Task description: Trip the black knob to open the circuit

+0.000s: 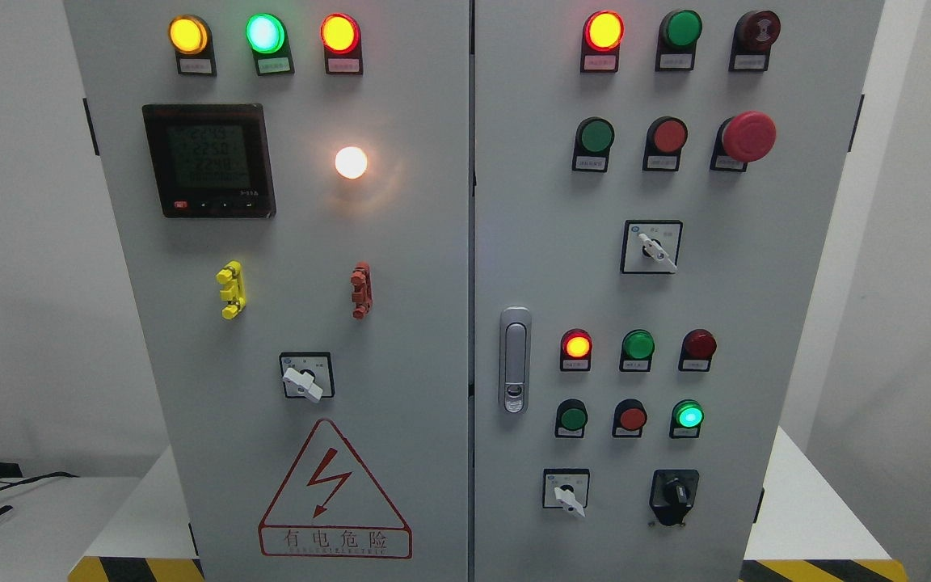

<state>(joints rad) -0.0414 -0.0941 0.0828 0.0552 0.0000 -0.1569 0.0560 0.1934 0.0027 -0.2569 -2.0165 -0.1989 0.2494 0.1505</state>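
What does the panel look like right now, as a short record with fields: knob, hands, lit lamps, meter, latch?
knob: black knob at the right door's lower right, untouched
hands: none in view
lit lamps, left door: yellow, green, red, white
meter: display on, digits unreadable
latch: handle on the right door's left edge

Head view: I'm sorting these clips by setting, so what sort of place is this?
Probably an electrical room or training lab: a grey control cabinet with indicator lights, a black knob and a high-voltage warning sign.
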